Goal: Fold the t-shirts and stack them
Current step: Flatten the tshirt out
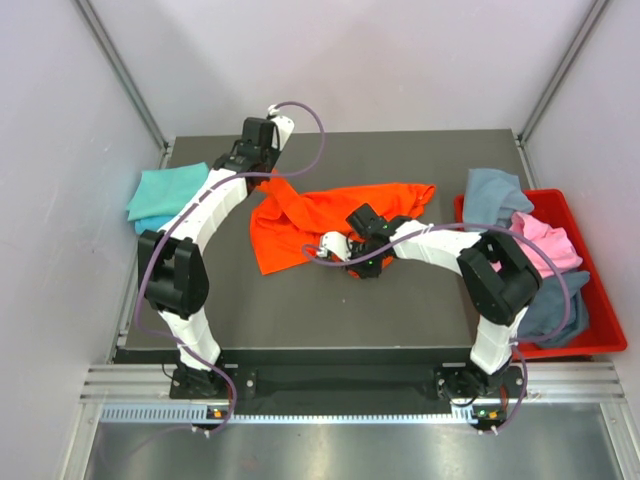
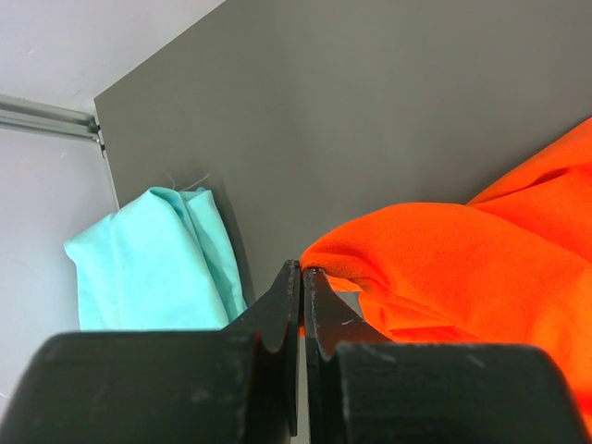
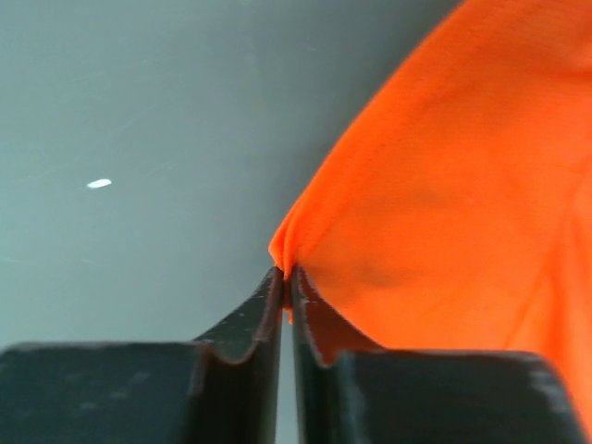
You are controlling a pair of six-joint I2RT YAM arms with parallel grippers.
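The orange t-shirt (image 1: 320,215) lies crumpled across the middle of the dark table. My left gripper (image 1: 268,178) is shut on its far left edge; the left wrist view shows the jaws closed with orange cloth (image 2: 444,268) pinched at the tips (image 2: 303,270). My right gripper (image 1: 352,262) is shut on the shirt's near edge; the right wrist view shows orange cloth (image 3: 444,231) bunched between the closed tips (image 3: 285,273). A teal t-shirt (image 1: 165,192) lies folded at the table's left edge, also in the left wrist view (image 2: 148,264).
A red plastic bin (image 1: 600,330) stands at the right, holding grey-blue (image 1: 495,195) and pink (image 1: 545,240) shirts. The table's dark surface (image 1: 400,300) lies in front of the orange shirt. White walls and metal frame bars surround the table.
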